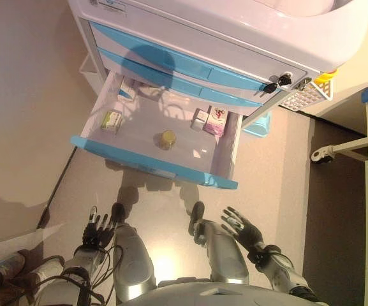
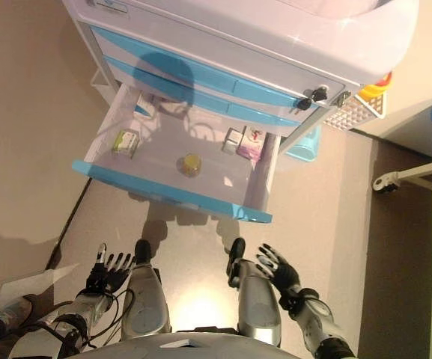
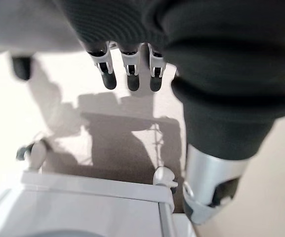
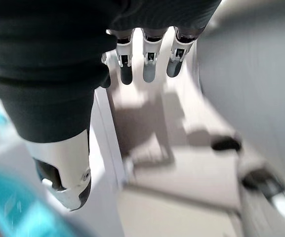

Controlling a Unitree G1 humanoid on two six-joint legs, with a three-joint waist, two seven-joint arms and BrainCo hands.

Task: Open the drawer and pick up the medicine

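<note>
A white cabinet with blue drawer fronts (image 1: 190, 64) stands ahead. Its lowest drawer (image 1: 152, 162) is pulled out. Inside lie a small round yellow-capped medicine bottle (image 1: 166, 139) in the middle, a green-and-white box (image 1: 111, 120) at the left, a white box (image 1: 199, 120) and a pink box (image 1: 217, 120) at the right. My left hand (image 1: 96, 229) hangs low at the lower left, open and empty. My right hand (image 1: 242, 228) is low at the lower right, fingers spread, empty. Both are well short of the drawer.
Keys (image 1: 276, 81) hang in the cabinet's lock at the right corner. A white wire basket (image 1: 305, 95) hangs on the cabinet's right side. A wheeled white frame (image 1: 343, 150) stands at the right. A person's shoe (image 1: 11, 264) shows at the lower left.
</note>
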